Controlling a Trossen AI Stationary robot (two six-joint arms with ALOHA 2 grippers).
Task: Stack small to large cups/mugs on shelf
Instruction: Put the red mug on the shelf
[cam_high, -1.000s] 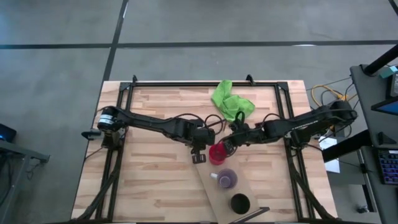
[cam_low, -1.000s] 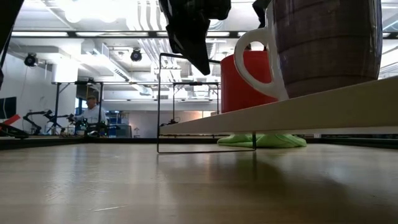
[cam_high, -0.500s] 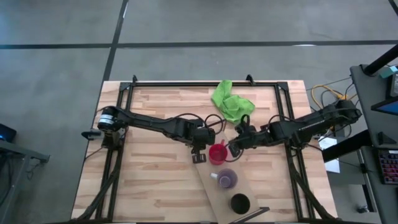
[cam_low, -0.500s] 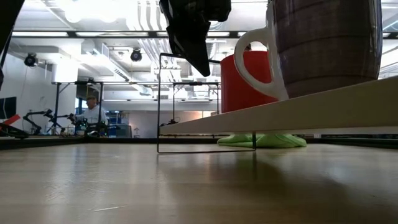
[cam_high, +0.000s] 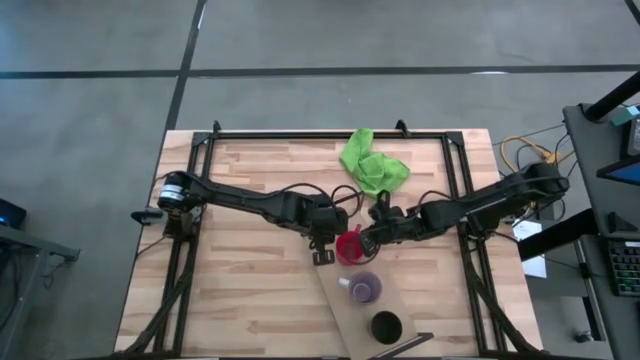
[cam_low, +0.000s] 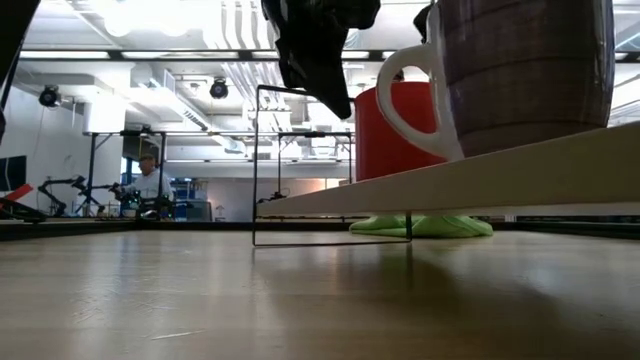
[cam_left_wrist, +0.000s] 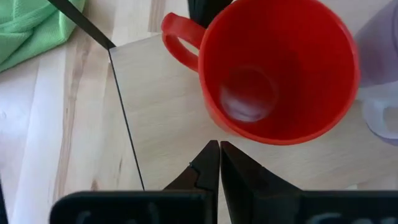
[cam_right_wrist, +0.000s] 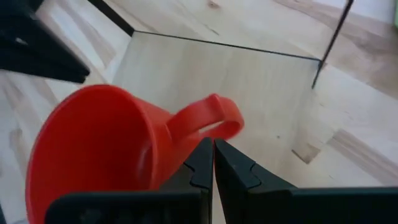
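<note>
Both my claws are pinched closed, holding nothing — left claw (cam_high: 321, 255) and right claw (cam_high: 368, 237) flank the red cup (cam_high: 348, 245) on the shelf (cam_left_wrist: 163, 118).

Red cup (cam_left_wrist: 273, 74) glossy plastic; shelf (cam_left_wrist: 168, 112) smooth matt wood; green cloth (cam_high: 372, 165) soft, prob. microfibre.

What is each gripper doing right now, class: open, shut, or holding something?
Left gripper: shut, holding nothing, beside the red cup.
Right gripper: shut, empty, at the red cup's handle.
</note>
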